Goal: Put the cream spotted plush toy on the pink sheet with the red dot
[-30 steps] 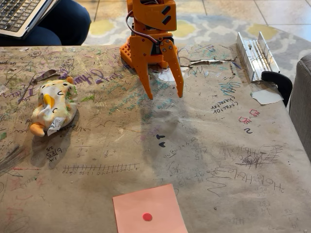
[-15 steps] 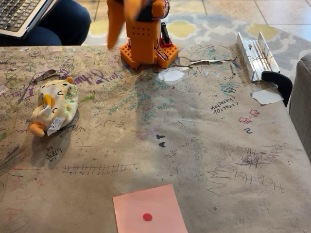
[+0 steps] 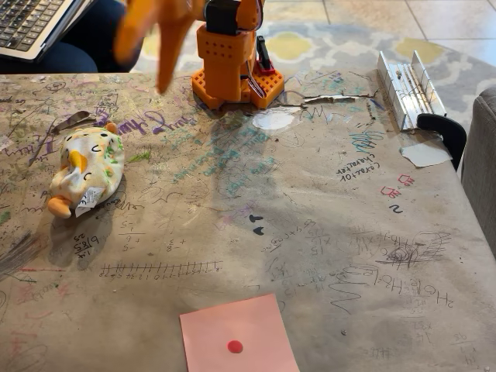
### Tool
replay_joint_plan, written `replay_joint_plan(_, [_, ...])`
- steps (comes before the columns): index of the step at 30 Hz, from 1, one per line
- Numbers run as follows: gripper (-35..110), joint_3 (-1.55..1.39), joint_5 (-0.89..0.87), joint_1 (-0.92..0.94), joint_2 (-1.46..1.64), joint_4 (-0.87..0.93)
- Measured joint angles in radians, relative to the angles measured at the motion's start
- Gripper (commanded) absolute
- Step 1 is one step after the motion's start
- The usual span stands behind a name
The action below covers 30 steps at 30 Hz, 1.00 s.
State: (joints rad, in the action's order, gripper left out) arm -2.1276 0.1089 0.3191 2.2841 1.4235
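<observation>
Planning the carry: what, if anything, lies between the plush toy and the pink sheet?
Nothing visible. The plush toy lies at the table's left, the pink sheet at the near edge; between them is only scribbled table cover. The tool hangs blurred above the toy's far side.

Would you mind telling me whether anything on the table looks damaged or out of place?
The brown paper cover is torn near the arm's base, with a jagged rip running right and a pale patch showing through. The plush lies tilted on its side at the left, far from the pink sheet.
</observation>
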Motion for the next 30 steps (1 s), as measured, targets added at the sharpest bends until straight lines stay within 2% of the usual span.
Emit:
replay_joint_plan(3, [61, 0.044, 0.061, 0.006, -0.086, 0.017])
replay_joint_plan(6, [62, 0.163, 0.213, 0.074, -0.233, 0.086])
replay_joint_plan(13, [61, 0.588, 0.953, 0.202, -0.574, 0.238])
replay_joint_plan(18, [61, 0.813, 1.376, 0.321, -0.661, 0.255])
replay_joint_plan(22, [61, 0.765, 1.687, 0.426, -0.644, 0.192])
replay_joint_plan(25, [60, 0.647, 1.893, 0.525, -0.604, 0.028])
replay_joint_plan(30, [61, 0.302, 2.088, 0.643, -0.583, -0.262])
